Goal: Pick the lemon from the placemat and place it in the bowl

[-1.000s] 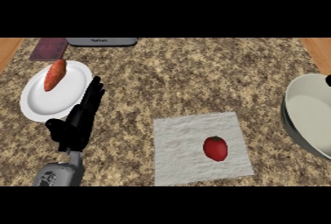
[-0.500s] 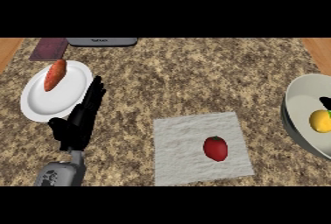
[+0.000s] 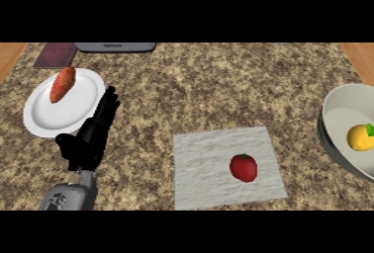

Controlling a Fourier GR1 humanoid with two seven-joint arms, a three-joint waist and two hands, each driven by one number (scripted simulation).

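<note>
A yellow lemon (image 3: pixel 360 137) with a small green tip lies inside the pale bowl (image 3: pixel 337 113) at the right edge. A grey-white placemat (image 3: pixel 211 173) sits at the lower middle with a red fruit (image 3: pixel 244 167) on it. My left hand (image 3: pixel 91 136) stands at the lower left with straight fingers pointing up, beside the white plate, holding nothing. My right hand shows nowhere in the head view.
A white plate (image 3: pixel 44 113) at the upper left carries an orange-red sweet potato (image 3: pixel 62 84). A dark grey appliance (image 3: pixel 116 47) and a maroon board (image 3: pixel 55 54) lie along the far edge. Wooden strips flank the speckled counter.
The lemon has appeared in the bowl, where earlier none showed, and it now sits slightly lower. The left hand has barely moved.
</note>
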